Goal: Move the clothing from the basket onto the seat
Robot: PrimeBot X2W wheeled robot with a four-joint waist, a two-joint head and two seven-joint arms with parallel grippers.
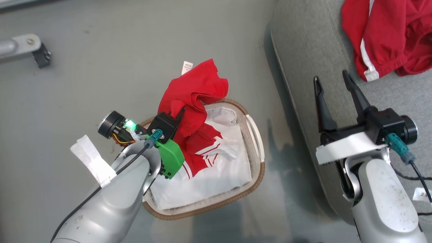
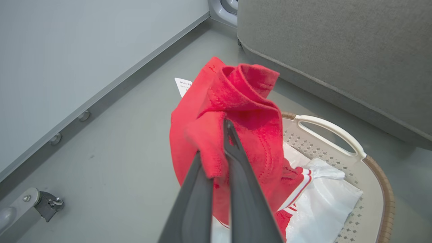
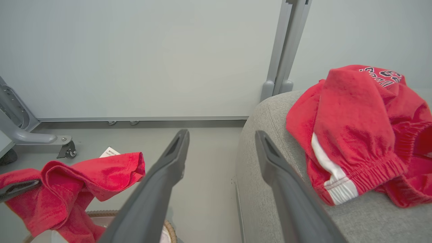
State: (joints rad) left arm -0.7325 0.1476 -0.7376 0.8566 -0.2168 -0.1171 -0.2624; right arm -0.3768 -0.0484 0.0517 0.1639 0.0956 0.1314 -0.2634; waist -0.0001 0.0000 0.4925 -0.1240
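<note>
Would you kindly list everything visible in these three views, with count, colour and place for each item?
held garment: one, red with white stripes, hanging from the left gripper, lower end in the basket
placed garment: one, red with white trim, lying on the seat
care tag: one, white, on the held garment's top edge
basket: one, cream with brown woven rim, on the floor beside the seat
liner: one, white, inside the basket
seat: one, grey fabric, right of the basket
wheeled metal leg: one, grey with a black caster, on the floor
left gripper: one, dark fingers, shut on the held garment
right gripper: one, dark fingers, open over the seat's edge
</note>
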